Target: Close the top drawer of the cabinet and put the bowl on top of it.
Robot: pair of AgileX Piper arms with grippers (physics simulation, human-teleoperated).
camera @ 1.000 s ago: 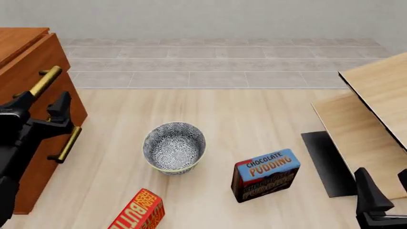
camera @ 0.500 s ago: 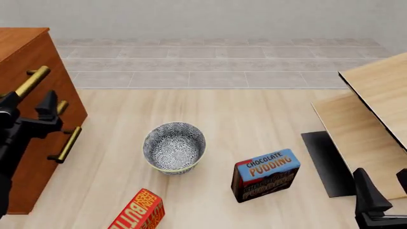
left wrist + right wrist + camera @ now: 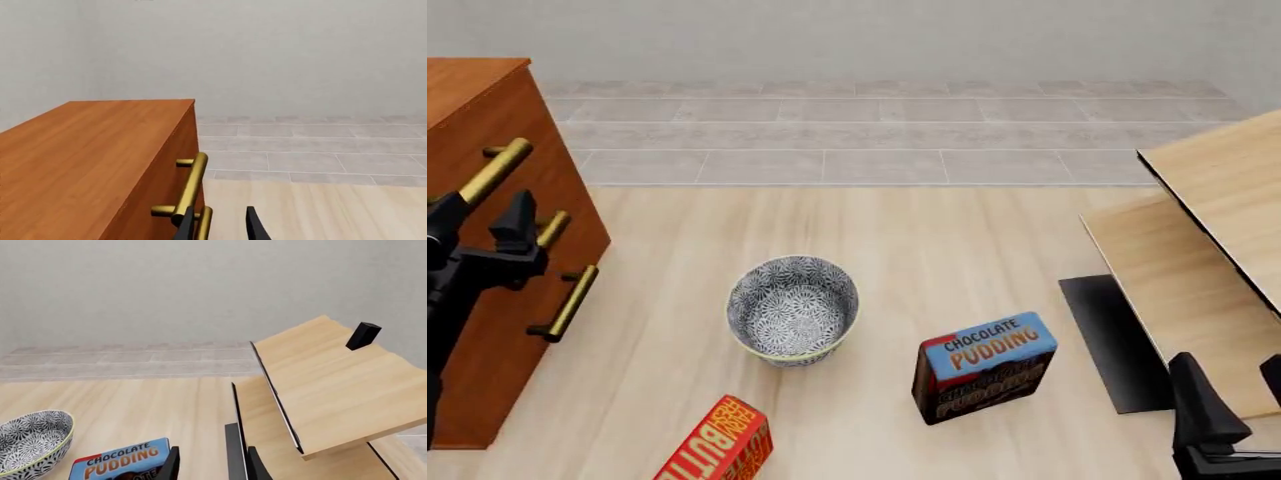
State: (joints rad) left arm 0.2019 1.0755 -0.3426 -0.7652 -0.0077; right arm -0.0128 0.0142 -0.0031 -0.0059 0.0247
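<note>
Front view: left end effector (image 3: 474, 235) open at the top drawer (image 3: 521, 200) handle of the cabinet (image 3: 481, 330); drawer flush. Bowl (image 3: 791, 307) on tabletop (image 3: 934, 250), mid-scene. Right end effector (image 3: 210, 462) open, idle.

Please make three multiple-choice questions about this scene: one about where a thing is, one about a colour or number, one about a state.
1. Where is the bowl?
A. on the cabinet
B. on the tabletop, between the cabinet and the pudding box
C. inside a drawer

2. What colour are the drawer handles?
A. brass
B. black
C. white

3. What is inside the bowl?
A. the pudding box
B. nothing
C. a claw

Answers:
1 B: it stands on the tabletop with the cabinet at its left and the pudding box at its right.
2 A: each handle is a brass bar.
3 B: only the pattern shows inside; the left claw is at the cabinet front.
</note>
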